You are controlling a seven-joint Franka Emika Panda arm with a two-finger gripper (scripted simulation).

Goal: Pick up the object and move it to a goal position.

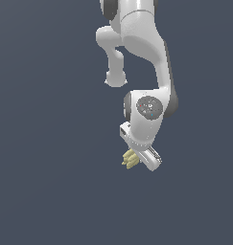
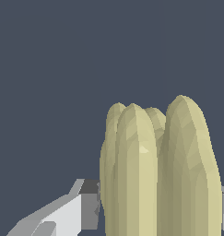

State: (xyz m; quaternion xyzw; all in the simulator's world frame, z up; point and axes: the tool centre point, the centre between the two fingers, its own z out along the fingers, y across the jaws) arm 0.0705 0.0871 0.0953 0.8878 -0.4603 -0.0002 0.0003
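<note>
**Banana bunch in the grip, carry under way**

We take the arm as our landmark. The gripper (image 1: 135, 160) sits at the arm's low end, and the pale yellow banana bunch (image 1: 130, 159) pokes out of it on the exterior view's left side, touching the hand. In the wrist view one grey finger (image 2: 88, 203) presses against one flank of the bunch (image 2: 159, 170) and a sliver of the other finger shows at the far flank, so we read the jaws as closed about the bunch at roughly its own width, holding it.

We judge the pick-up done and the transport step in hand. No surface and no goal marker shows in either view, so we cannot tell how far off the goal lies. The next move calls for a steady carry with the grip kept firm, since the ridged, rounded fingers of the bunch could slip or twist between the pads.

The bunch's long axis runs along its stubby fingers, straight out from the hand; their rounded tips point away from the wrist.
</note>
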